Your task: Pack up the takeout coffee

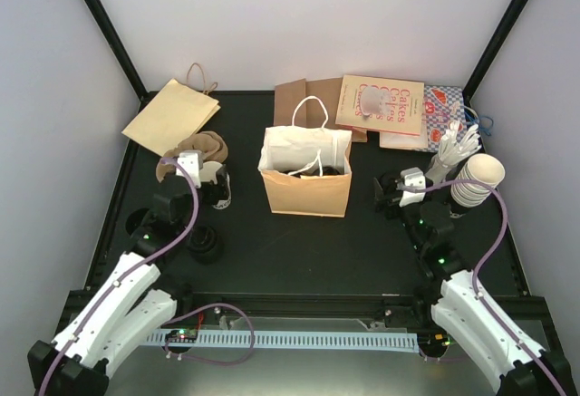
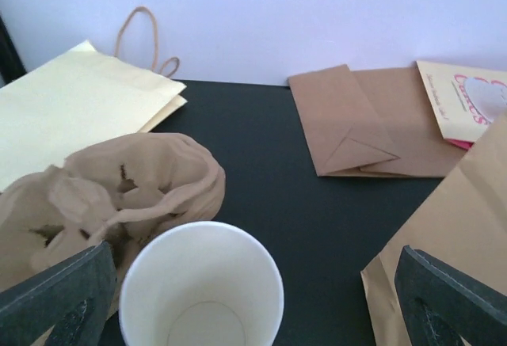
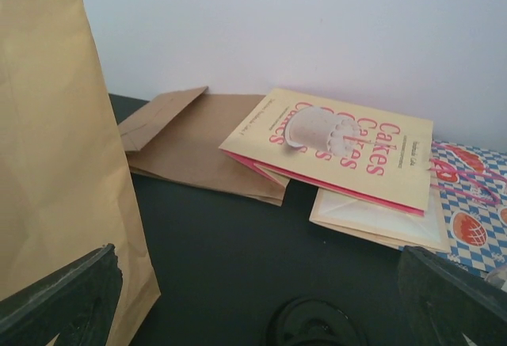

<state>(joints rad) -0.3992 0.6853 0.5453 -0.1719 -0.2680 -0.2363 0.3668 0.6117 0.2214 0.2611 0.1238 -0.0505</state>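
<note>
A lidless small white paper cup [image 2: 202,287] stands upright below the wide-apart fingers of my open left gripper [image 2: 257,306], nearer the left finger and not clamped. In the top view that gripper [image 1: 210,183] is left of the standing tan paper bag [image 1: 306,177]. My right gripper [image 3: 257,302] is open and empty, hovering well above a round black lid [image 3: 313,324] lying on the table. In the top view the right gripper [image 1: 388,195] is right of the bag. The bag's mouth is open, with white handles up.
A crumpled brown pulp tray [image 2: 119,188] lies just behind and left of the cup. A stack of black lids [image 1: 204,246] sits near the left arm. Stacked white cups [image 1: 476,180] and white cutlery [image 1: 458,147] stand at the right. Flat paper bags [image 1: 382,104] lie along the back.
</note>
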